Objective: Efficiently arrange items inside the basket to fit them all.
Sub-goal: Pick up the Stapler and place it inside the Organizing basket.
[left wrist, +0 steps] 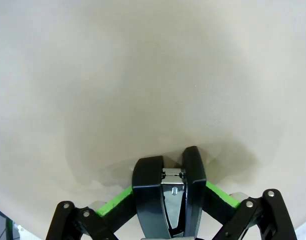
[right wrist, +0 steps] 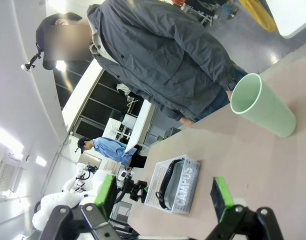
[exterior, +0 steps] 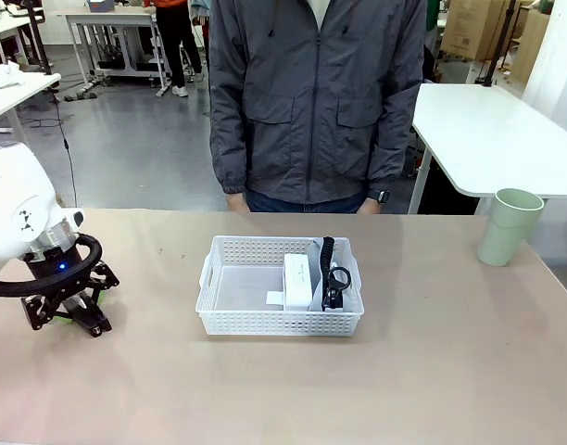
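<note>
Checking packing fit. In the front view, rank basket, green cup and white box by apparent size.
1. basket: clearly the largest.
2. pale green cup: it stands no nearer the camera than the box yet looks bigger, so this rank seems safe.
3. small white box: lying inside the basket.

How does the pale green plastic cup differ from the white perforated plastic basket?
The pale green cup is round and smooth-walled; the white basket is rectangular with lattice sides. The cup stands at the far right of the table; the basket sits mid-table. The basket holds a small white box; the cup stands outside it. Both rest upright on the table.
</note>
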You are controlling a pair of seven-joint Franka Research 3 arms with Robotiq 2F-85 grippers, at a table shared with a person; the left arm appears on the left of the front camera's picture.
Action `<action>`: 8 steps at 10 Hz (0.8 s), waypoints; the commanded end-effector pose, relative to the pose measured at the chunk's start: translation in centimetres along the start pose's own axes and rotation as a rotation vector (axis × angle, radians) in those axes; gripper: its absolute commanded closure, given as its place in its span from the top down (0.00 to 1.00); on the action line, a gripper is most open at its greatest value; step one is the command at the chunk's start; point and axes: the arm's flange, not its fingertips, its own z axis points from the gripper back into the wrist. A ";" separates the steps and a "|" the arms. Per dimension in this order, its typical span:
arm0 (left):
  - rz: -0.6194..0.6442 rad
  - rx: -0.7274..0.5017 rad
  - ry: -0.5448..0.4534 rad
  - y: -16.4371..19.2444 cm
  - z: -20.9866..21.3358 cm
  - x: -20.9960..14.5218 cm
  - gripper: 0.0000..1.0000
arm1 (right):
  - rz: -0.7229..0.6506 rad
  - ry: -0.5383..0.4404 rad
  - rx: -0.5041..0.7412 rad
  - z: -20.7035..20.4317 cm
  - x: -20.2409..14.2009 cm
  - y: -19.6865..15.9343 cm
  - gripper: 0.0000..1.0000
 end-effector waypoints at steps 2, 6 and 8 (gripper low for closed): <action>-0.009 0.026 -0.004 4.6 -1.0 -4.5 0.00 | 0.007 -0.009 0.014 0.0 0.0 0.1 1.00; 0.013 0.034 0.018 4.6 -0.7 -4.6 0.00 | 0.007 -0.009 0.014 0.0 0.0 0.1 1.00; 0.012 0.033 0.029 4.5 -0.7 -4.6 0.00 | 0.007 -0.009 0.014 0.0 0.0 0.1 1.00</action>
